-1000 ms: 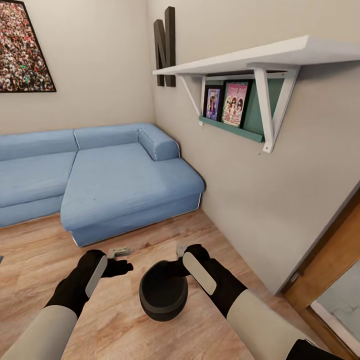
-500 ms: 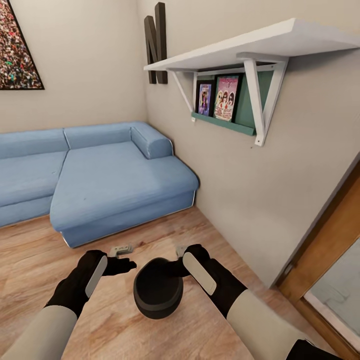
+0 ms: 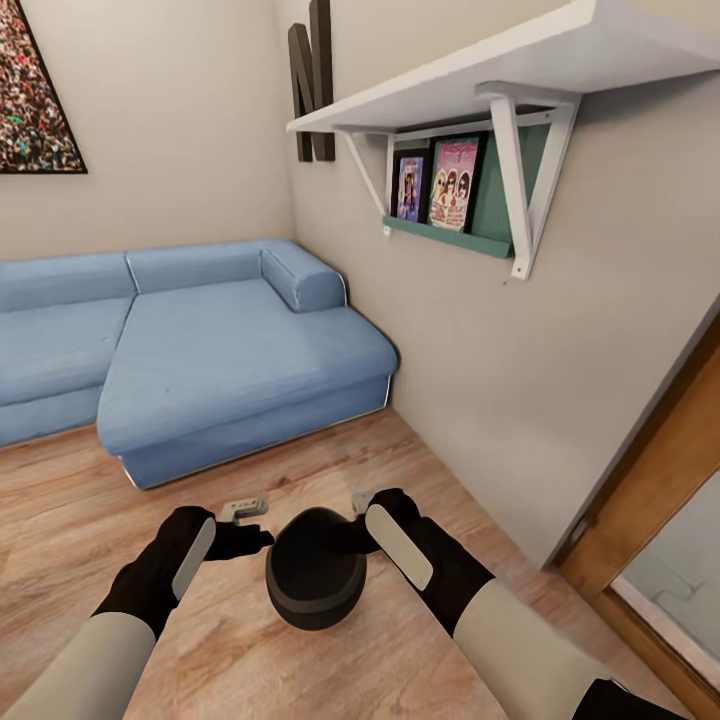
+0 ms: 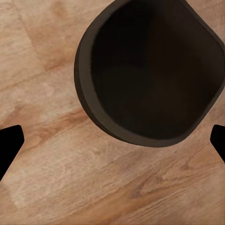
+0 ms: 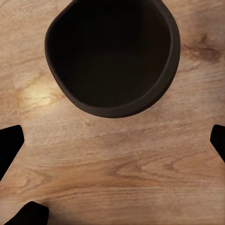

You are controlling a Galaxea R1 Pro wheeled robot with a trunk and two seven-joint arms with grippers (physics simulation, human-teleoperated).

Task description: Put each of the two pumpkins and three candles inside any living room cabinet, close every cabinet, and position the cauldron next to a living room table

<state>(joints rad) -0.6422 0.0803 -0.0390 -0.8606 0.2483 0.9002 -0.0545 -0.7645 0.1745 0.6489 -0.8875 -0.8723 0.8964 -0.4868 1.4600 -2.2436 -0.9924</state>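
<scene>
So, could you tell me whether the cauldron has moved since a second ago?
Cannot tell: the cauldron sits slightly further left, but the sofa and wall shelf shifted too, so the camera itself moved.

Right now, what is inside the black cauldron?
The cauldron looks empty: both wrist views show only its dark inner wall and bottom. The deepest shadow could hide something very small.
</scene>
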